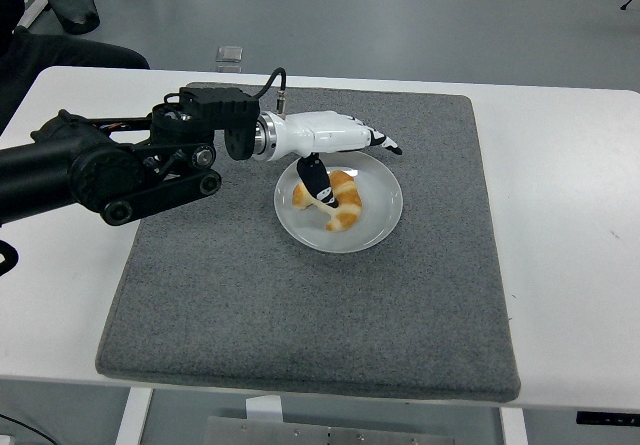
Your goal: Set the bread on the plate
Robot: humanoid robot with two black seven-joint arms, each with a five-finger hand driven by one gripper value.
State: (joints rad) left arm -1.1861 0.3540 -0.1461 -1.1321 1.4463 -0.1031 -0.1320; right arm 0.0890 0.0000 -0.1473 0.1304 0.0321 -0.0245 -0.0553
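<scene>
The bread [334, 201] lies on the plate [383, 221]; the plate sits on the mat [300, 295], behind its middle.

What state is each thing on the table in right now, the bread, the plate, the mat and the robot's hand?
bread: lying on the plate, not gripped
plate: upright on the mat, holding the bread
left hand: open, fingers spread above the plate's far rim, thumb hanging down over the bread
grey mat: flat on the white table
right hand: out of view
</scene>
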